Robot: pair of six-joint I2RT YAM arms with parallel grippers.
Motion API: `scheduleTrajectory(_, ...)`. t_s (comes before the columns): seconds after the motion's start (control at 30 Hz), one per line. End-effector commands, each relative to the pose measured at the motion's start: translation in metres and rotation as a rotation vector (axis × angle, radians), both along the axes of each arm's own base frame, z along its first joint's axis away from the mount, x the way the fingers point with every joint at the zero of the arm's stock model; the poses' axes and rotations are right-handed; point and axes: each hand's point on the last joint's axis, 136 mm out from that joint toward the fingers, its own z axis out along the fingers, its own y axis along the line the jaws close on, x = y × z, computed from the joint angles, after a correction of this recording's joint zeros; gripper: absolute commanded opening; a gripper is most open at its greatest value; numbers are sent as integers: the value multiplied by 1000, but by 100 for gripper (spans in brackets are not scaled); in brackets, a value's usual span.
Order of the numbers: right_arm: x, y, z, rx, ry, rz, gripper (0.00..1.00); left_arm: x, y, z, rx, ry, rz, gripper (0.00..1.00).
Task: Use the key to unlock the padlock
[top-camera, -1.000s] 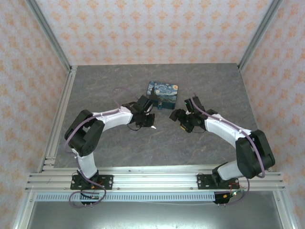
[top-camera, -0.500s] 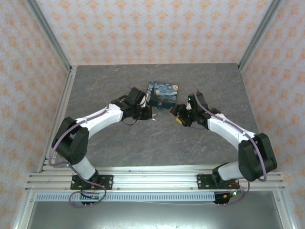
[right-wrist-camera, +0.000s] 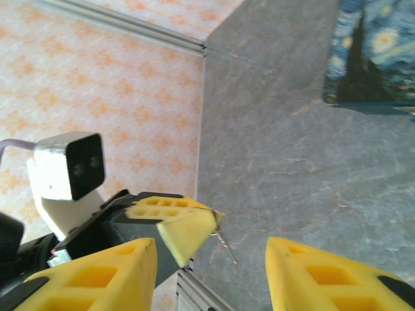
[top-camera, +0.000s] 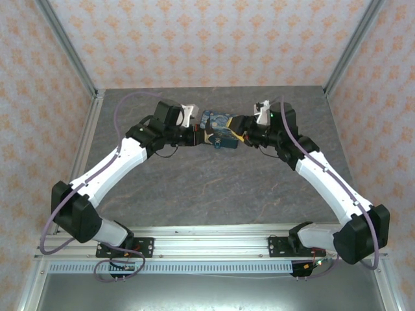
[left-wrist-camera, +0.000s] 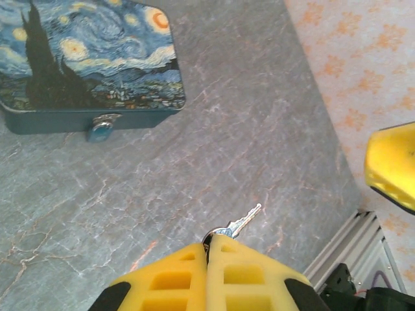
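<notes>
Grey marbled table (left-wrist-camera: 194, 142) carries everything. At the lower centre of the left wrist view, the left fingers (left-wrist-camera: 224, 259) pinch the key (left-wrist-camera: 245, 219), blade jutting forward. Opposite, the right fingers (right-wrist-camera: 305, 272) stand spread, holding nothing. Farther off, upper left, the padlock (left-wrist-camera: 100, 129) sits against the tin box (left-wrist-camera: 91, 58) front wall.

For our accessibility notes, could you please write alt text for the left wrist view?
The left gripper, shut, pinches a small silver key pointing out over the grey table. Beyond it a starry-night tin carries a tiny teal padlock on the wall facing the camera.
</notes>
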Motion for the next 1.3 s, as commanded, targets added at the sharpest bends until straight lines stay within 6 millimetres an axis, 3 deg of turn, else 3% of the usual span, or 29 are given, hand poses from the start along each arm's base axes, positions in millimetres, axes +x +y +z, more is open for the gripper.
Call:
scheduleTrajectory(0.0, -13, 9, 16, 5, -31, 61, 47, -8, 0, 23, -46, -14, -20, 0)
scheduleTrajectory(0.2, -14, 22, 25, 45, -45, 79, 44, -12, -1, 27, -76, 2, -20, 0)
scheduleTrajectory(0.63, -16, 47, 3, -4, 13, 131, 35, -19, -6, 42, -139, -2, -30, 0)
scheduleTrajectory(0.93, -9, 54, 2, 2, 26, 146, 32, -26, -7, 45, -149, -3, -48, 0)
scheduleTrajectory(1.27, -12, 58, 7, 36, 35, 164, 20, -28, -8, 46, -147, 2, -54, 0)
